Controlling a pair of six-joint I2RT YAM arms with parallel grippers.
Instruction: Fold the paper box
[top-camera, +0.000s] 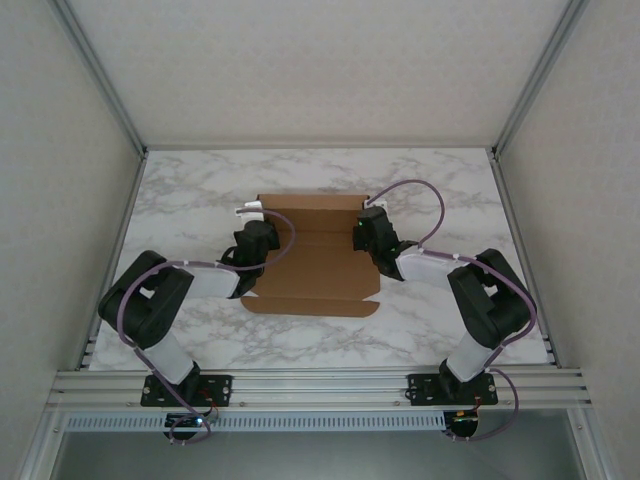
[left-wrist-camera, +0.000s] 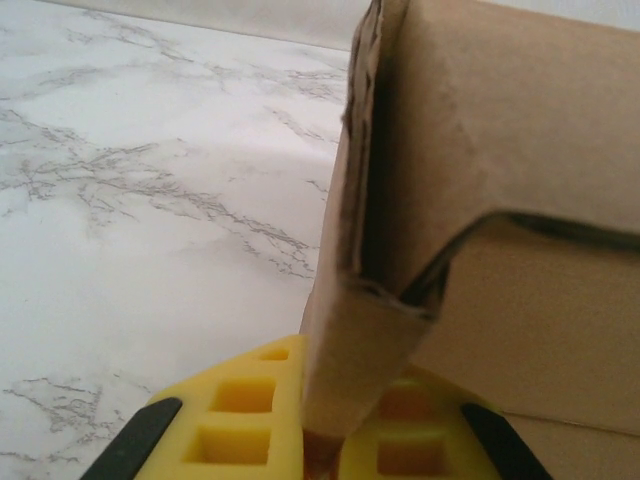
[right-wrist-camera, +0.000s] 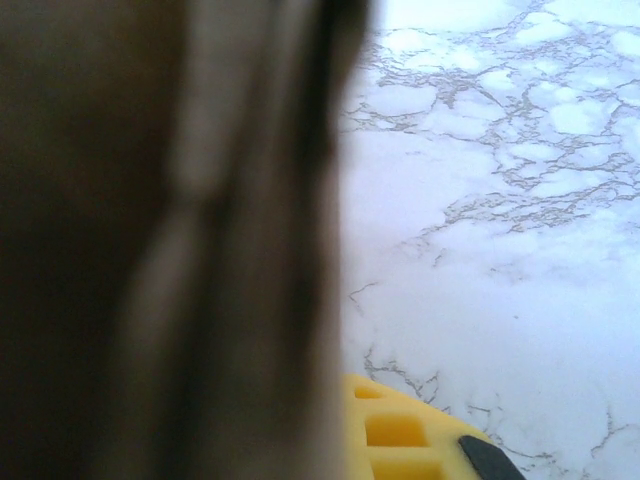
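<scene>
Though creased, plain brown paper box (top-camera: 315, 270).

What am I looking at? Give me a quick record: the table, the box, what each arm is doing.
Surface: marble table
Object: paper box, brown cardboard, partly folded
Left gripper: shut on the box's upright left wall
Right gripper: shut at the box's right wall, apparently gripping it
Front flap: lying flat toward the arm bases
Stage: not yet closed into a box
</scene>
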